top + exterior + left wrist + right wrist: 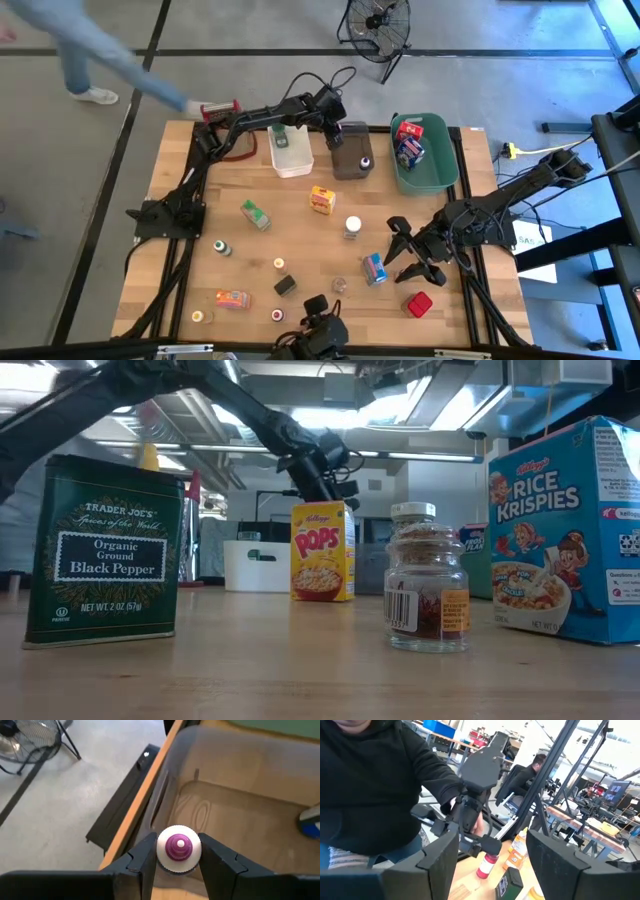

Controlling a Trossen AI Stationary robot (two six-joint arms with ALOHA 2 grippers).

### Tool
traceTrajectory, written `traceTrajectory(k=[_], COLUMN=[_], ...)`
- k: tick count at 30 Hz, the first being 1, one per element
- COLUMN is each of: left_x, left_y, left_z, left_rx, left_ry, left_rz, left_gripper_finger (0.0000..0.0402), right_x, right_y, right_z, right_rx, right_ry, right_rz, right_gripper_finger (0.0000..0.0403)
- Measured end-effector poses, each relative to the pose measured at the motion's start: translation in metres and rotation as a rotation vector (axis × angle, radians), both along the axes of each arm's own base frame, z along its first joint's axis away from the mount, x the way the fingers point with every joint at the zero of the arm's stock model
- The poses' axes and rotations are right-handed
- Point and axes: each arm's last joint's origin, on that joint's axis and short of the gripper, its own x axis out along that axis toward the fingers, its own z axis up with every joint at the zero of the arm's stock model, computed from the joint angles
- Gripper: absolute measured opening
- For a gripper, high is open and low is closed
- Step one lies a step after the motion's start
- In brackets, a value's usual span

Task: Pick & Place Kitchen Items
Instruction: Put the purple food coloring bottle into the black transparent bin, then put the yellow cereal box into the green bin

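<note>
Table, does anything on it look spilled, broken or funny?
Nothing looks spilled or broken. The little boxes just sit scattered at odd angles, like the green box and the orange box. One unusual thing: a person's trouser leg shows by the red-topped grater at a corner of the table.

Three tubs stand in a row along the far edge of the counter (190, 230): the left tub (291, 152), the middle tub (349, 152) and the right tub (424, 150). A small bottle (179, 848) is in the middle tub, between the fingers of the left pincer (178, 865). Two boxes (408, 142) lie in the right tub. The Corn Pops box (322, 199) stands in front of the middle tub. The right pincer (408, 250) is at the near right, beside the Rice Krispies box (374, 267).
</note>
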Motion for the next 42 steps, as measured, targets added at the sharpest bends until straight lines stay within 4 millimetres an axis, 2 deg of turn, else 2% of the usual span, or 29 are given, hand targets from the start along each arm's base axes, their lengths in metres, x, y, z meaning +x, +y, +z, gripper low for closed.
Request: traceTrajectory(k=[12, 23, 28, 35, 42], left_x=[0.001, 0.001, 0.000, -0.003, -0.017], left_y=[0.000, 0.000, 0.000, -0.009, -0.041], left_z=[-0.001, -0.001, 0.002, 0.033, 0.070], left_rx=[0.004, 0.001, 0.006, 0.041, 0.006], left_ry=[-0.003, -0.006, -0.014, -0.065, -0.018], left_rz=[-0.003, 0.002, 0.003, -0.008, -0.046], left_gripper_finger=[0.0133, 0.0205, 0.0225, 0.0226, 0.0228], right_x=[0.000, 0.000, 0.000, 0.000, 0.000], right_y=[-0.001, -0.001, -0.001, -0.001, -0.001], right_z=[-0.001, -0.002, -0.002, -0.002, -0.003], right_rx=[0.000, -0.002, -0.003, -0.002, 0.012], right_ry=[0.015, 0.019, 0.021, 0.031, 0.054], right_rz=[-0.005, -0.005, -0.004, -0.004, -0.004], right_gripper_finger=[0.0234, 0.0234, 0.0234, 0.0234, 0.0234])
